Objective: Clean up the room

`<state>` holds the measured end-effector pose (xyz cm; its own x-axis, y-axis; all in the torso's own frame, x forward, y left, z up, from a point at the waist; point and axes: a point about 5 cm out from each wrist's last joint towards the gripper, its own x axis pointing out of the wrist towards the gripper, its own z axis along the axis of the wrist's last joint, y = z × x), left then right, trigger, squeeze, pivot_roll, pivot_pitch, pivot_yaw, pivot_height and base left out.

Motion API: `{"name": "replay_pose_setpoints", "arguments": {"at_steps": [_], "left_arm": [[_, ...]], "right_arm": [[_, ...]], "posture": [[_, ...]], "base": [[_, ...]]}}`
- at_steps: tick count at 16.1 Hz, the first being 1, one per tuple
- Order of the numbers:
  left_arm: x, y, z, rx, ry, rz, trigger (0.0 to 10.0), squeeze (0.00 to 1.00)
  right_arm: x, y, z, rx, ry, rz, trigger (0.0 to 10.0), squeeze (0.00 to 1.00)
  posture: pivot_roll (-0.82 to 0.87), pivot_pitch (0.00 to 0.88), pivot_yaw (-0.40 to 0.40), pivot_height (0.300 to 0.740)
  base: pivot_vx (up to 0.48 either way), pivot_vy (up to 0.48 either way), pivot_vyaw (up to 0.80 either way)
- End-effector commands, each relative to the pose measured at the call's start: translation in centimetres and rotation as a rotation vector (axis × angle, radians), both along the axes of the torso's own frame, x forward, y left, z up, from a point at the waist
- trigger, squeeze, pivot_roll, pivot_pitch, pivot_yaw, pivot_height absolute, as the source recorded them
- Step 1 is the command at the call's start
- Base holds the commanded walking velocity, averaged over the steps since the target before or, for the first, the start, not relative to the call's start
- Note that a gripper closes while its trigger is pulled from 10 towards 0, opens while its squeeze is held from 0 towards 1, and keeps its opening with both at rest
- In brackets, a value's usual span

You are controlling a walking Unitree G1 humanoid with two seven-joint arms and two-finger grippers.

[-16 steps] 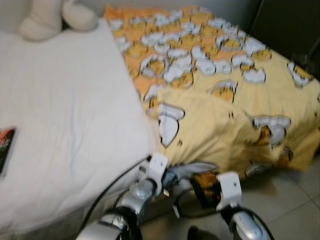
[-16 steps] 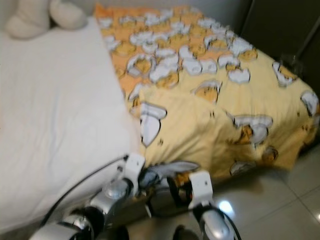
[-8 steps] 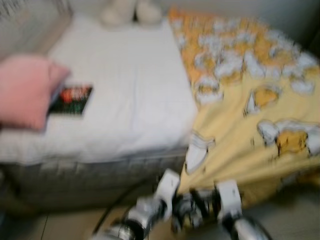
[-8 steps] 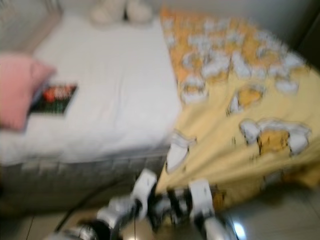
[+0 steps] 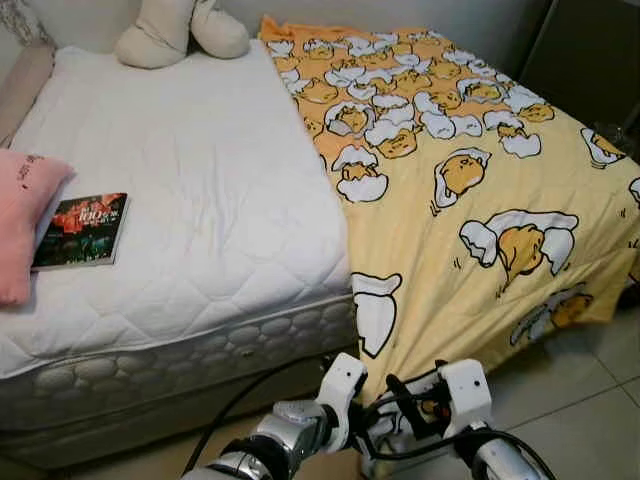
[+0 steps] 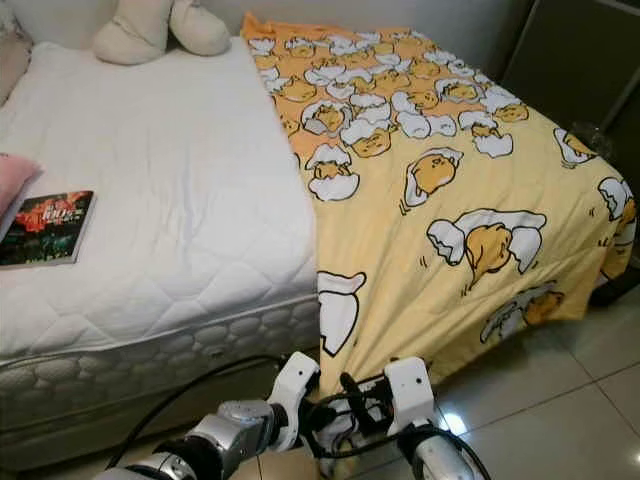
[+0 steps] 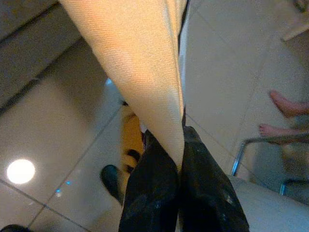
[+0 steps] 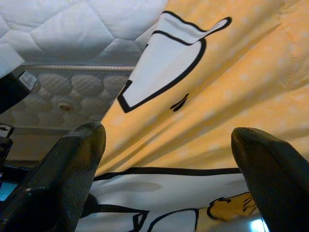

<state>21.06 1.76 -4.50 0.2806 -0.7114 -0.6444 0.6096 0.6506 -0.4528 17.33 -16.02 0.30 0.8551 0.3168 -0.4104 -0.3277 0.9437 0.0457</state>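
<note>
The bed point(image 5: 180, 230) has a bare white mattress on its left half; a yellow blanket point(image 5: 470, 200) covers the right half and hangs over the foot to the floor point(image 5: 570, 370). A plush toy point(image 5: 180, 30) sits at the head, a pink pillow point(image 5: 25, 215) and a book point(image 5: 82, 230) at the left edge. The left gripper point(image 7: 179, 159) pinches the blanket's hem. The right gripper point(image 8: 166, 159) is spread wide just before the hanging cloth.

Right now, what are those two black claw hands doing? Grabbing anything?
Left gripper: shut on the yellow cartoon-print bedsheet, pinching its hanging edge.
Right gripper: open, fingers spread in front of the same sheet, holding nothing.
</note>
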Motion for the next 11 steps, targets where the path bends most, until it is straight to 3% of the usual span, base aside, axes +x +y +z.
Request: {"name": "replay_pose_setpoints", "arguments": {"at_steps": [1,2,3,4,6,7,9,11], "left_arm": [[-3.2,-5.2,0.5,-0.104,0.082,-0.104,10.0,0.00],[-3.0,-5.2,0.6,-0.073,0.034,-0.127,10.0,0.00],[-3.0,-5.2,0.6,-0.073,0.023,-0.137,10.0,0.33],[-3.1,-5.3,0.7,-0.093,0.030,-0.153,10.0,1.00],[-3.0,-5.4,0.8,-0.103,0.037,-0.154,10.0,1.00],[-2.2,-5.2,1.3,-0.120,0.016,-0.150,10.0,1.00],[1.2,-3.2,2.5,-0.074,-0.207,-0.128,10.0,1.00],[6.8,1.4,5.6,-0.036,-0.502,0.138,10.0,1.00]], "right_arm": [[0.1,-0.1,0.4,-0.006,-0.009,0.009,10.0,0.00],[0.0,-0.1,0.4,-0.006,-0.007,0.011,10.0,0.00],[0.0,-0.2,0.4,-0.007,-0.006,0.012,10.0,0.00],[0.1,-0.3,0.4,-0.006,-0.005,0.012,10.0,0.00],[0.2,-0.3,0.4,-0.006,-0.006,0.011,10.0,0.00],[0.4,-0.3,0.4,-0.007,-0.009,0.007,10.0,0.00],[1.2,-0.4,0.8,-0.003,-0.043,-0.019,10.0,0.00],[2.8,-0.8,2.0,0.001,-0.132,-0.091,10.0,0.00]], "posture": [[-0.16,0.000,-0.015,0.740],[-0.16,0.000,-0.018,0.740],[-0.16,0.000,-0.018,0.740],[-0.16,0.000,-0.022,0.740],[-0.16,0.000,-0.020,0.740],[-0.15,0.000,-0.015,0.740],[-0.13,0.000,-0.007,0.740],[-0.10,0.000,0.012,0.740]], "base": [[0.000,0.000,0.00],[0.000,0.000,0.00],[0.000,0.000,0.00],[0.000,0.000,0.00],[0.000,0.000,0.00],[0.000,0.000,0.00],[0.000,0.000,0.00],[0.000,0.000,0.00]]}}
